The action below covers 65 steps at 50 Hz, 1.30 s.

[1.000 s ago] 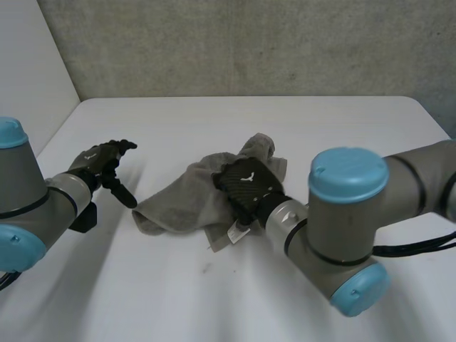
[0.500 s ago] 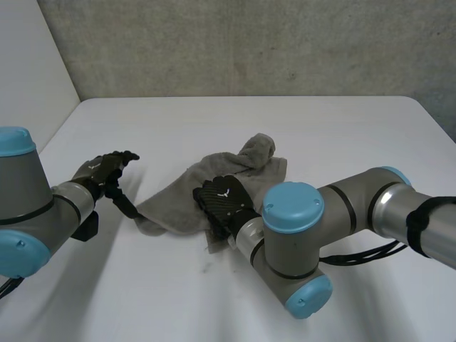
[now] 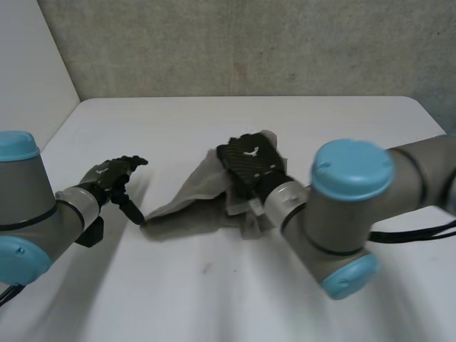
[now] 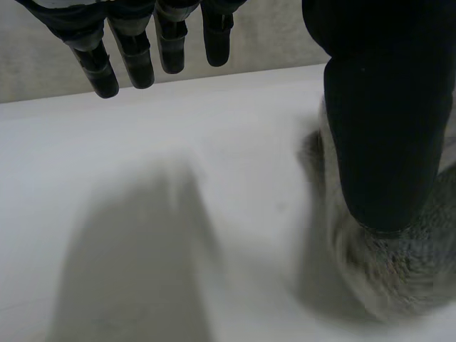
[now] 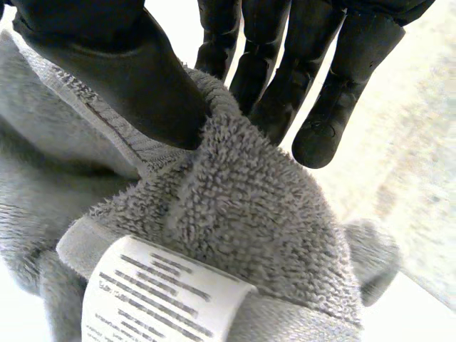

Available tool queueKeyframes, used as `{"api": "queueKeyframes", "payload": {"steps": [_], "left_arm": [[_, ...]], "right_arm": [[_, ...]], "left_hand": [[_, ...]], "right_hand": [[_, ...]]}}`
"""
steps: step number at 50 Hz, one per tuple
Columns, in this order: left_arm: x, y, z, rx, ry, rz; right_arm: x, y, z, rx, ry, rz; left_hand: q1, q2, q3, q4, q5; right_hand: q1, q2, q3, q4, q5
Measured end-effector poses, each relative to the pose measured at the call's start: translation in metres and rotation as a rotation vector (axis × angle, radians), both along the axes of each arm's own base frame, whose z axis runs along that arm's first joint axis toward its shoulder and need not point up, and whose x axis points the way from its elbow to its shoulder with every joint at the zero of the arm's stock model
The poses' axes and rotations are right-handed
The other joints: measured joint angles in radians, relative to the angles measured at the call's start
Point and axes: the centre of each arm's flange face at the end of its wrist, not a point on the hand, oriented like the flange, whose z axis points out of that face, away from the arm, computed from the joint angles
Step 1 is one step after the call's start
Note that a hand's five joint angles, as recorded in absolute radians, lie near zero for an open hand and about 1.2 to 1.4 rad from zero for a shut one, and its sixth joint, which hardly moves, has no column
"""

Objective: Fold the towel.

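Grey towel (image 3: 191, 198) gripped by the right hand (image 3: 249, 162) near the middle of the table (image 3: 214, 299).
A hemmed edge of the bunched towel, beside its white label (image 5: 153, 303), is pinched between the right hand's thumb and fingers. The left hand (image 3: 110, 174) is held with fingers relaxed and empty, its thumb seemingly touching the towel's left corner.

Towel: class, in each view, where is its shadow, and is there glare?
Head view: the towel throws a dark shadow on the table along its near edge; no glare. Left wrist view: a soft shadow rims the towel; no glare. Right wrist view: towel evenly lit, no glare.
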Motion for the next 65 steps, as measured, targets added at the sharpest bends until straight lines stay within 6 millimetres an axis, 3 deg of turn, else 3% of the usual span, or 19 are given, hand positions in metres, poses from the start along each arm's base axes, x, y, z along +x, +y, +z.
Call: {"api": "queueKeyframes", "payload": {"steps": [12, 20, 33, 46, 51, 54, 57, 60, 64, 65], "left_arm": [[-0.037, 0.029, 0.003, 0.004, 0.047, -0.180], [-0.063, 0.049, -0.001, -0.002, 0.050, -0.276], [-0.075, 0.062, -0.009, 0.017, 0.039, -0.324], [-0.084, 0.053, -0.022, -0.014, 0.040, -0.335], [-0.087, 0.046, -0.027, -0.021, 0.041, -0.331], [-0.089, 0.041, -0.030, -0.027, 0.039, -0.322], [-0.089, 0.036, -0.030, -0.038, 0.034, -0.307], [-0.090, 0.030, -0.024, -0.068, 0.022, -0.283], [-0.089, 0.023, -0.001, -0.146, -0.001, -0.253], [-0.088, 0.023, 0.015, -0.189, -0.006, -0.246]], "right_arm": [[-0.045, 0.002, 0.012, 0.078, 0.050, -0.045], [-0.086, -0.013, 0.022, 0.077, 0.035, -0.162], [-0.123, -0.031, 0.015, 0.096, 0.034, -0.287], [-0.143, -0.042, 0.010, 0.091, 0.026, -0.354], [-0.148, -0.046, 0.010, 0.090, 0.025, -0.371], [-0.151, -0.049, 0.013, 0.084, 0.022, -0.382], [-0.153, -0.050, 0.016, 0.073, 0.017, -0.388], [-0.154, -0.051, 0.022, 0.057, 0.010, -0.391], [-0.154, -0.052, 0.039, 0.010, -0.009, -0.391], [-0.154, -0.051, 0.049, -0.017, -0.020, -0.391]], "left_hand": [[0.000, 0.000, 0.000, 0.000, 0.000], [0.000, 0.000, 0.000, 0.000, 0.000], [0.016, 0.006, 0.007, 0.006, 0.000], [0.274, 0.263, 0.265, 0.265, 0.249], [0.545, 0.533, 0.534, 0.535, 0.519], [0.838, 0.830, 0.829, 0.833, 0.815], [0.946, 0.941, 0.938, 0.943, 0.916], [0.988, 0.996, 0.995, 0.996, 0.967], [1.006, 1.021, 1.020, 1.022, 0.991], [1.008, 1.023, 1.023, 1.026, 0.993]], "right_hand": [[0.001, 0.000, 0.000, 0.000, 0.000], [0.002, 0.000, 0.006, 0.000, 0.000], [0.003, 0.000, 0.006, 0.000, 0.000], [0.004, 0.000, 0.006, 0.000, 0.000], [0.004, 0.000, 0.006, 0.000, 0.000], [0.004, 0.000, 0.006, 0.000, 0.000], [0.004, 0.000, 0.006, 0.000, 0.000], [0.004, 0.000, 0.006, 0.000, 0.000], [0.004, 0.000, 0.006, 0.000, 0.000], [0.004, 0.000, 0.006, 0.000, 0.000]]}}
